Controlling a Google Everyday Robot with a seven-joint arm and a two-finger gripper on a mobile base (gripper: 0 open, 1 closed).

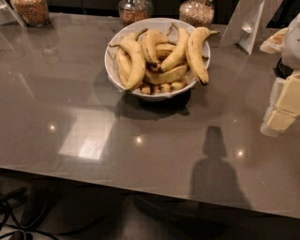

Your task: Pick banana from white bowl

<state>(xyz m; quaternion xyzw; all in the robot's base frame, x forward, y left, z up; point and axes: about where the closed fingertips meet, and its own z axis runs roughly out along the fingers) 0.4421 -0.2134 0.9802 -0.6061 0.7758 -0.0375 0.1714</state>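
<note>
As the white bowl [161,96] sits upper centre on the grey table [93,103], the banana [194,51] lies speckled along its right rim, uppermost, so probably easy to reach. The gripper [285,107] is at the right edge, well apart; it is fully open.

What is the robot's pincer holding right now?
Nothing visible. The pincer hangs at the far right; the banana lies in the white bowl.

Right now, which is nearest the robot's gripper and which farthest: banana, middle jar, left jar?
From the gripper, at the right edge:
1. banana, on the bowl's right side.
2. middle jar, back centre.
3. left jar, back left corner.
</note>
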